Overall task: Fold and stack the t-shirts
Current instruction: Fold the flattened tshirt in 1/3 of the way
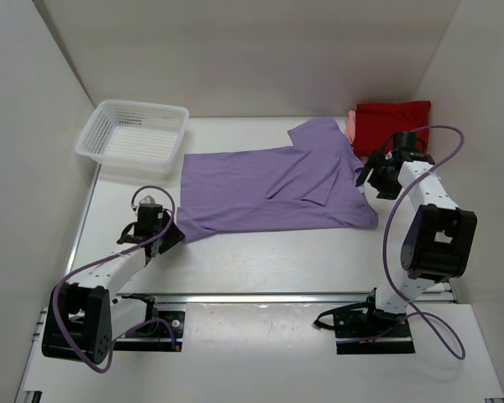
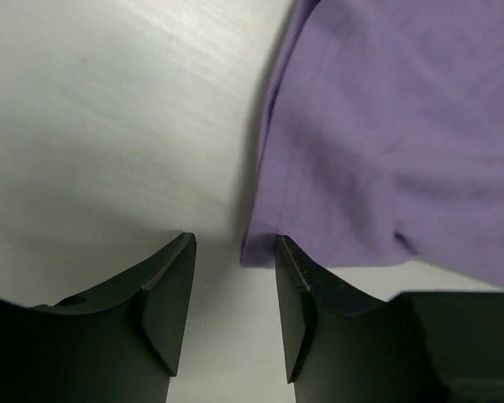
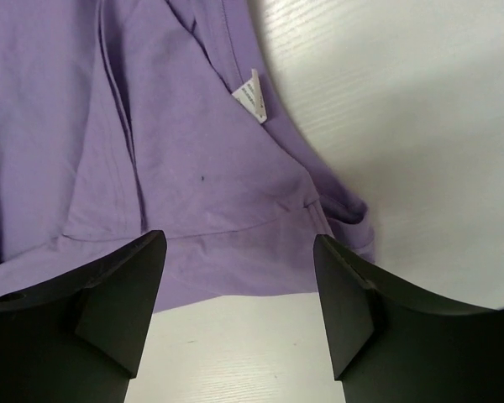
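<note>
A lavender t-shirt (image 1: 269, 189) lies spread flat across the middle of the table, one sleeve folded inward. A red t-shirt (image 1: 392, 124) sits folded at the back right, with a salmon pink one (image 1: 351, 126) showing at its left edge. My left gripper (image 1: 170, 235) hovers at the lavender shirt's near left corner; its jaws are open and empty (image 2: 235, 243), and the cloth corner (image 2: 386, 126) lies just ahead of the right finger. My right gripper (image 1: 365, 176) is at the shirt's right side, open (image 3: 239, 238) over the collar, holding nothing. A white label (image 3: 252, 95) shows at the collar.
A white lattice basket (image 1: 133, 134) stands at the back left corner, just beyond the shirt's far left edge. White walls enclose the table on three sides. Bare tabletop (image 1: 277, 260) stretches between the shirt and the arm bases.
</note>
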You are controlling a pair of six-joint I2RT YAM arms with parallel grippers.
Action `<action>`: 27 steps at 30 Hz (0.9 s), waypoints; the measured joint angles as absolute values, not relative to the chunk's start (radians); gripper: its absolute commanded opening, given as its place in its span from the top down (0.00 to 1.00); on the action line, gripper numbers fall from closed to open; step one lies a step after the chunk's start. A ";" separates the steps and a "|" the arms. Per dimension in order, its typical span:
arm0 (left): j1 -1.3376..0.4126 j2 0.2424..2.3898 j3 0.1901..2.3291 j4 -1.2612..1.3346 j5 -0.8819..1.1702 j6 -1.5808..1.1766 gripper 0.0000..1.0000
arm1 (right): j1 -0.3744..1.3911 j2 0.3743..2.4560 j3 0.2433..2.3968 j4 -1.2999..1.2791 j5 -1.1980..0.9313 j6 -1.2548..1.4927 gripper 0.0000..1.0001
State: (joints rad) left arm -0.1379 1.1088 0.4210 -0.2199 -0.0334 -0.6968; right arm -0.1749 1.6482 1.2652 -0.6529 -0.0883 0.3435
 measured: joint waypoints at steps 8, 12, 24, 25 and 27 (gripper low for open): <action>-0.191 1.156 0.394 -0.146 -0.064 -0.775 0.50 | -0.178 1.639 1.229 -0.651 -0.052 0.344 0.32; -0.207 1.194 0.398 -0.105 -0.064 -0.808 1.00 | -0.177 1.634 1.169 -0.658 -0.036 0.345 0.34; -0.175 1.161 0.351 -0.073 -0.019 -0.831 1.00 | -0.180 1.598 0.994 -0.658 -0.011 0.356 0.65; -0.170 1.155 0.350 -0.080 -0.016 -0.826 1.00 | -0.181 1.601 0.992 -0.659 -0.011 0.359 0.78; -0.163 1.141 0.352 -0.102 -0.015 -0.809 1.00 | -0.187 1.606 0.992 -0.651 -0.010 0.361 0.97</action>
